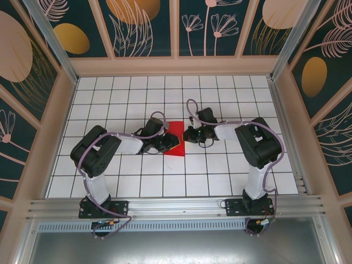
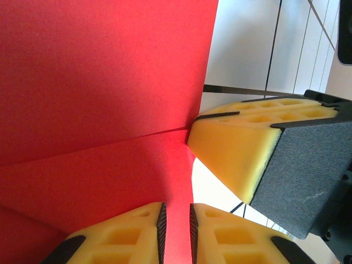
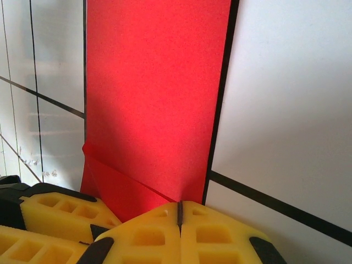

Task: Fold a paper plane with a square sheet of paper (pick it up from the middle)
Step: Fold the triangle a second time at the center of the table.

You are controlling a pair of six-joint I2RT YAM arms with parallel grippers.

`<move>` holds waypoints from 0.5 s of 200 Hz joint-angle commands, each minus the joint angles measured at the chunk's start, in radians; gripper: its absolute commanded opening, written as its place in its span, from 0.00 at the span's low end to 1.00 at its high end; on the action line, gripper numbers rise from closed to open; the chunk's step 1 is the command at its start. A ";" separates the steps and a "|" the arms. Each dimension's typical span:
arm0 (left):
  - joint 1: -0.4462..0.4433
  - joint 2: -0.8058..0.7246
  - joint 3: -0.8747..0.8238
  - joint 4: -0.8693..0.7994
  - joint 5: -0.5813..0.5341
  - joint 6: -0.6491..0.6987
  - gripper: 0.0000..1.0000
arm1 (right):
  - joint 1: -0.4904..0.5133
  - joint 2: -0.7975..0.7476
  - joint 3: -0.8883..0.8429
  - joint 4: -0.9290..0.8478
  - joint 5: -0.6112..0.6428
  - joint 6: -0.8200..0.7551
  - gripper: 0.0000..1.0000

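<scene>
The square sheet of paper is bright red and lies folded on the tiled table between both grippers, with one slanted crease. A paper plane is out of view. My left gripper sits low at the sheet's left side. In the left wrist view its jaws stand a narrow gap apart over the red paper, and nothing is pinched. My right gripper is at the sheet's right side. Its fingers are shut, with the tip touching the paper where the crease ends. The right gripper's yellow finger rests at the paper's edge.
The white grid-tiled table has wooden walls on three sides and a metal rail along the near edge. The two grippers are almost touching over the paper, and the left gripper's fingers appear in the right wrist view.
</scene>
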 commanded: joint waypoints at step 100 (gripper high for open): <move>0.007 0.033 -0.014 -0.072 -0.037 0.006 0.21 | -0.005 -0.038 0.042 -0.063 0.042 0.017 0.19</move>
